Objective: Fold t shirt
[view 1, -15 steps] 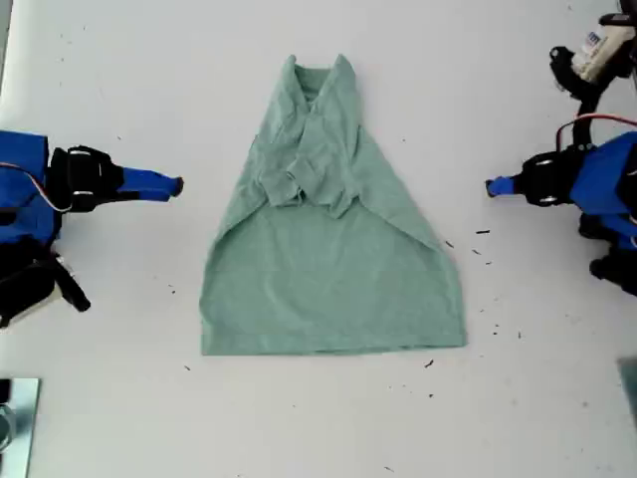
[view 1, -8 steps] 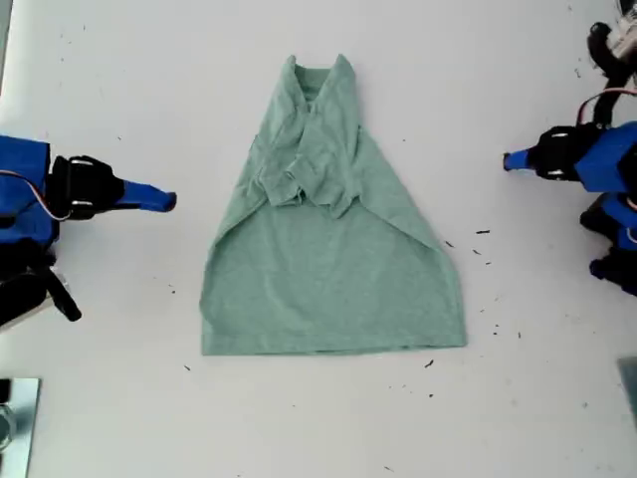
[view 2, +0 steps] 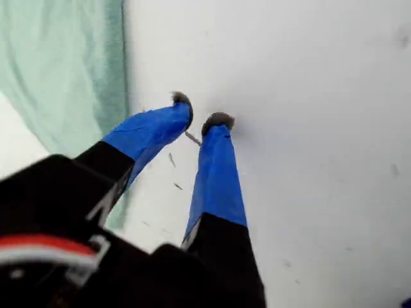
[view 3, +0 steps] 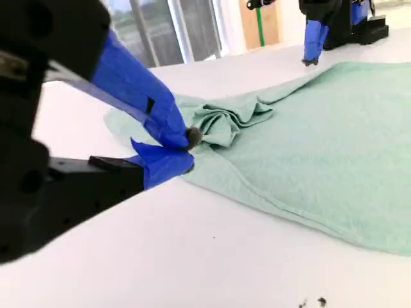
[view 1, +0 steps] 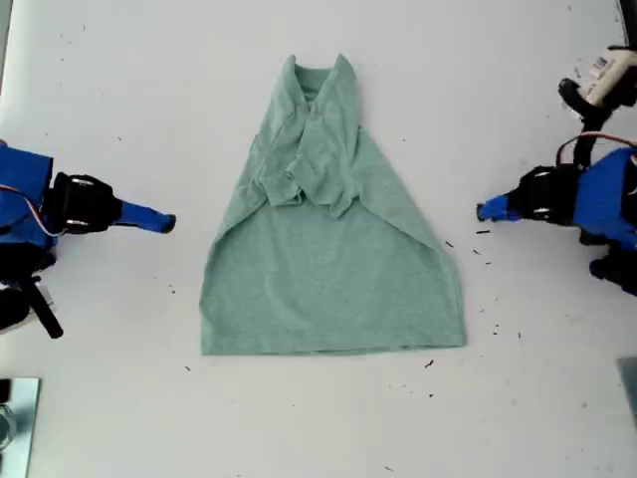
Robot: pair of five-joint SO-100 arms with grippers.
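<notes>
The t shirt (view 1: 328,269) lies flat mid-table in the exterior view, pale green. Its sleeves are bunched inward over the chest, and its hem is toward the view's bottom. My first gripper (view 1: 482,211) is at the exterior view's right, a short way off the shirt's slanted edge. In the first wrist view my first gripper (view 2: 200,115) points down at bare table beside the shirt (view 2: 64,70), jaws nearly together and empty. My second gripper (view 1: 169,222) is at the exterior view's left, clear of the cloth. The second wrist view shows my second gripper (view 3: 189,151) with its tips touching, and the shirt (view 3: 321,141) beyond.
The white table (view 1: 318,428) carries small dark specks (view 1: 483,232) by the first gripper and below the shirt's hem. A metal-looking object (view 1: 15,418) sits at the exterior view's bottom left corner. The first arm's gripper (view 3: 310,48) shows across the shirt in the second wrist view.
My first gripper swung up and away from the shirt, then came back down closer to its edge. My second gripper slid lower in the exterior view and slightly away from the shirt.
</notes>
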